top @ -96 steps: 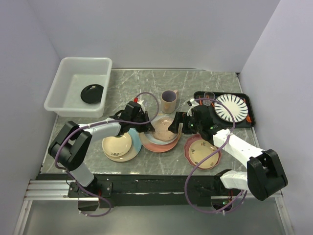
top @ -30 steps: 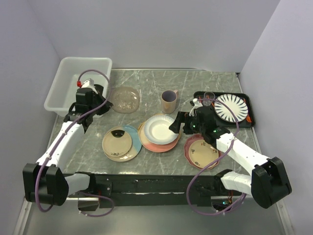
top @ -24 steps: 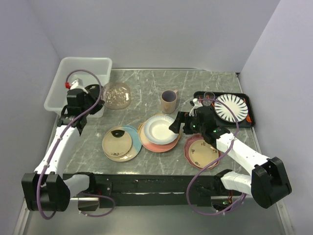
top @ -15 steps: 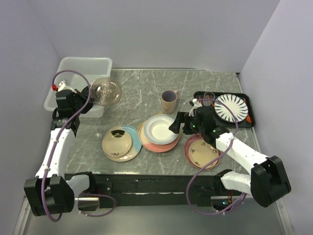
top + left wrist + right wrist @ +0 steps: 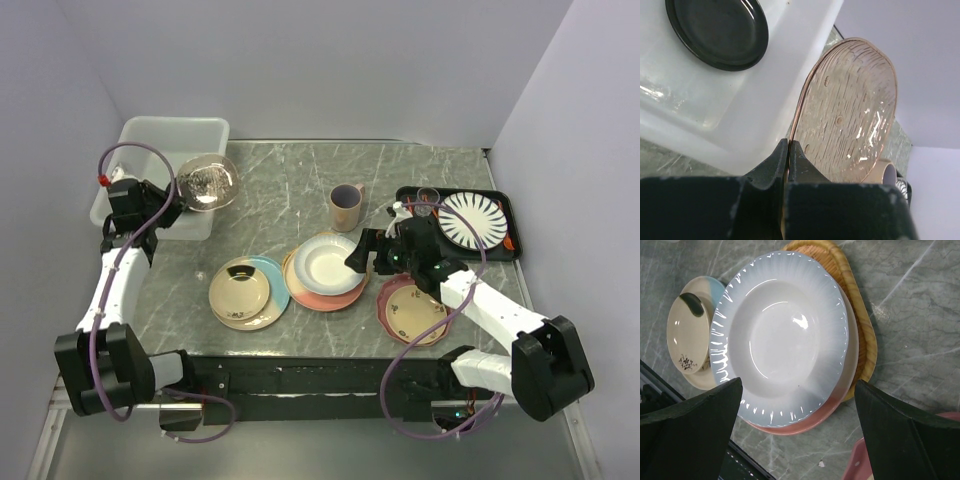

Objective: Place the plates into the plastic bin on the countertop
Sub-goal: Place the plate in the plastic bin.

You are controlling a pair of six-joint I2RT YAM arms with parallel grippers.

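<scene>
Your left gripper is clamped on the rim of a ribbed, pink-tinted glass plate, which is held tilted just beside the plastic bin wall. A black plate lies inside the bin. Your right gripper hovers with its fingers spread above the white plate.
</scene>
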